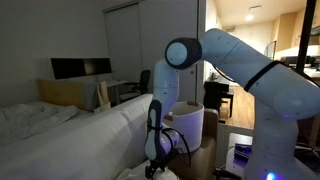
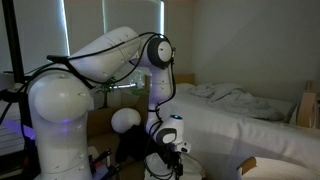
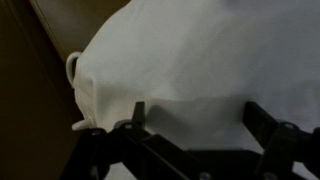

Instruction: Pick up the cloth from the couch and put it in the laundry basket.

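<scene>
Low beside couch [image 1: 90, 135]: gripper [image 3: 192, 115] spread wide, empty, over white fabric [image 3: 200, 60]; basket [image 1: 190, 122] near.

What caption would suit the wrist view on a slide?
Open gripper close above white fabric, its fingers spread wide.

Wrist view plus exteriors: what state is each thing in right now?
end effector: open, fingers spread, empty.
cloth: bunched, lying beneath the end effector, not gripped.
laundry basket: upright; contents not visible.
monitor: screen dark.
</scene>
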`<state>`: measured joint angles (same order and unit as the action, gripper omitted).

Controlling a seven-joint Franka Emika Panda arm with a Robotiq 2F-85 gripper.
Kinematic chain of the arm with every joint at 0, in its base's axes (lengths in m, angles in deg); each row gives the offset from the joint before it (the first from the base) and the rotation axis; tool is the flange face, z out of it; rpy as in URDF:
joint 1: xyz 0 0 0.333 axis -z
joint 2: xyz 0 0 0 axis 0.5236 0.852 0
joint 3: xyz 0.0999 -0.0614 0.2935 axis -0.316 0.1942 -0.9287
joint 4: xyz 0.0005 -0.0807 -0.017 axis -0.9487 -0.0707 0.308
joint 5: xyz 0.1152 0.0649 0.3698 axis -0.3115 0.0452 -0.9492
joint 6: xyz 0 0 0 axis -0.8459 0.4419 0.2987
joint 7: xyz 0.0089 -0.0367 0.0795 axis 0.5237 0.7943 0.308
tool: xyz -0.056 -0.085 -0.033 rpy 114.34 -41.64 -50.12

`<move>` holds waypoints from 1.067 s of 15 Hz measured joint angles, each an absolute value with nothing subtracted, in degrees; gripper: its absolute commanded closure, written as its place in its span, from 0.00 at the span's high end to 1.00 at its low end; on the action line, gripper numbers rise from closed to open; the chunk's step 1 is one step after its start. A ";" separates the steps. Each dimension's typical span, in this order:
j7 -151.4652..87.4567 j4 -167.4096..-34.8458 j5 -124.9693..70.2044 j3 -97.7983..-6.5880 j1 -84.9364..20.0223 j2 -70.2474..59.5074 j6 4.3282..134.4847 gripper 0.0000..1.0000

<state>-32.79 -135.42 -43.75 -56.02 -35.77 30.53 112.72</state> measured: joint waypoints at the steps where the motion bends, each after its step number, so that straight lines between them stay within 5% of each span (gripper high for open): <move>1: -33.21 -134.72 -43.75 -55.86 -36.02 31.64 113.21 1.00; 4: -33.59 -132.77 -43.75 -55.96 -36.04 34.54 113.33 1.00; 5: -33.59 -132.19 -43.75 -56.27 -35.73 35.44 113.32 0.75; 16: -33.59 -128.69 -43.75 -60.83 -29.77 40.00 112.56 0.12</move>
